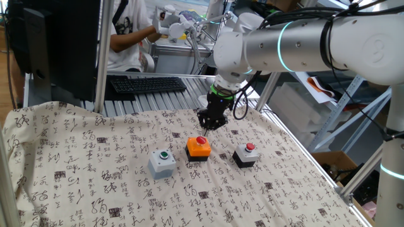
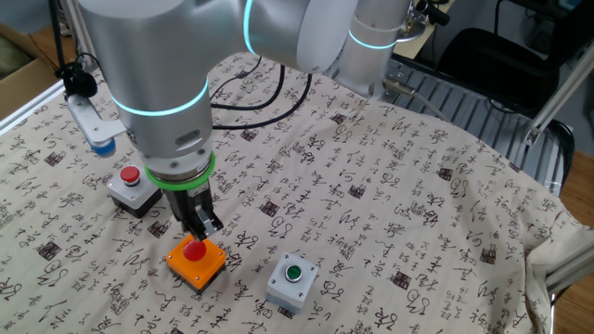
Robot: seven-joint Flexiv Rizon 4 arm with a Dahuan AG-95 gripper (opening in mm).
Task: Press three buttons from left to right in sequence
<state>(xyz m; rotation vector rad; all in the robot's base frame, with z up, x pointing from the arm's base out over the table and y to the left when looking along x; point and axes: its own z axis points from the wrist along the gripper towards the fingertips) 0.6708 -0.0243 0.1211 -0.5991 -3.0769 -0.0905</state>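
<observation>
On the patterned cloth [image 1: 76, 164] the three buttons sat in a row, well apart, presumably so each cap could be struck alone: grey box with green cap [image 1: 163, 162], orange box with red cap [image 1: 199, 148], black-based grey box with red cap [image 1: 246, 155]. Just above the orange box's cap hung the gripper [image 2: 199, 227], pointing down, its fingers pressed together, likely to form one blunt pressing tip.
</observation>
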